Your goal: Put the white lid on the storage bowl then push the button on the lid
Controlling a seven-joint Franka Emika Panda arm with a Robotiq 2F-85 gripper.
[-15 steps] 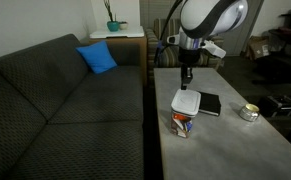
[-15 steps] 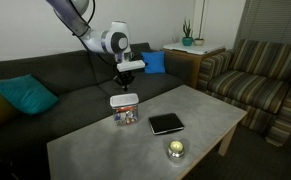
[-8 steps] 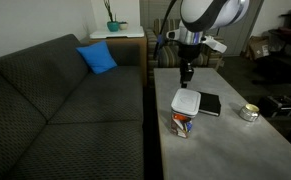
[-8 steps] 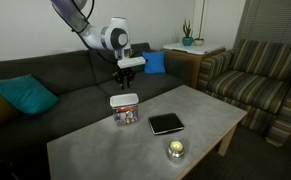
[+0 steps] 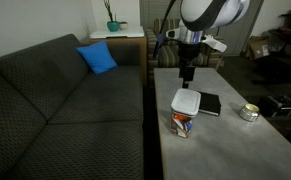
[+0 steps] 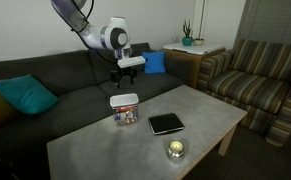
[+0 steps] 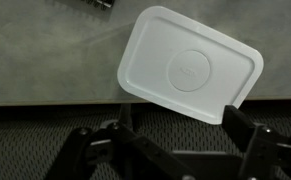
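Note:
The white lid (image 7: pixel 190 65) lies flat on top of the storage bowl (image 5: pixel 182 123), whose colourful contents show through its clear sides in both exterior views (image 6: pixel 125 117). The round button (image 7: pixel 192 70) is a faint raised circle at the lid's centre. My gripper (image 7: pixel 180 135) hangs above the lid (image 5: pixel 186 101), apart from it. It is open, its two dark fingers spread wide with nothing between them. In both exterior views the gripper (image 5: pixel 187 74) (image 6: pixel 126 77) points down over the table edge nearest the sofa.
A black flat book (image 5: pixel 210 105) (image 6: pixel 166 123) lies beside the bowl on the grey table (image 5: pixel 225 150). A small round silvery tin (image 5: pixel 248 113) (image 6: pixel 175 149) stands further along. A dark sofa (image 5: pixel 65 100) with a blue cushion (image 5: pixel 98 58) runs along the table.
The gripper has risen a little above the lid. The lid, bowl, book and tin have not moved.

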